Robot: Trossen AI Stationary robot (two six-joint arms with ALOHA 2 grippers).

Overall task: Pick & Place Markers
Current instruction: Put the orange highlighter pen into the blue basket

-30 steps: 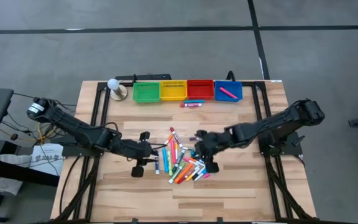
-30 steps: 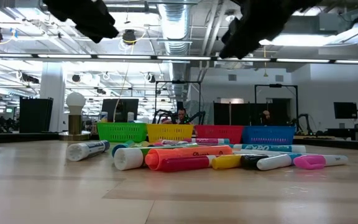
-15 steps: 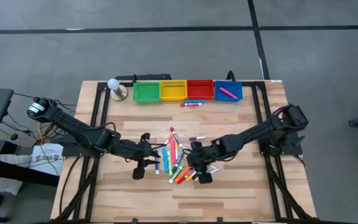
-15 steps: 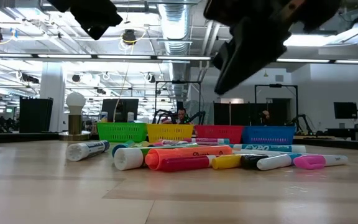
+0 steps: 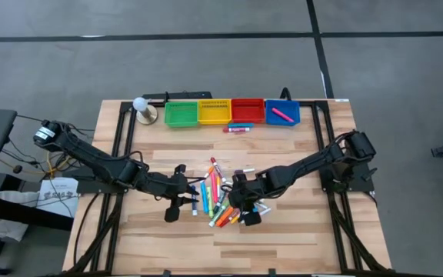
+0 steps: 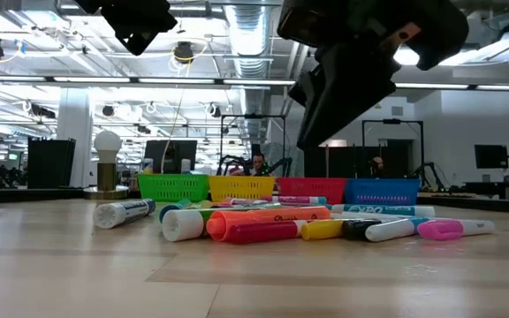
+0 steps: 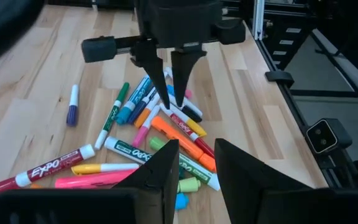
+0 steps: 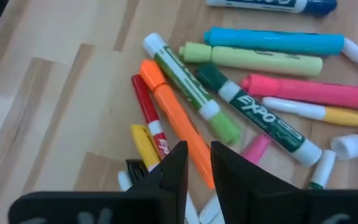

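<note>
Both grippers hang over your markers [image 5: 221, 196] — right gripper [image 7: 174, 93] fingers narrowly apart above the pile's orange marker [image 8: 180, 121], empty; left gripper [image 7: 194, 165] slightly parted, empty.

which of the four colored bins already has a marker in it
The blue bin, at the right end of the row, holds a pink marker. The green bin, yellow bin and red bin show nothing inside from above.
</note>
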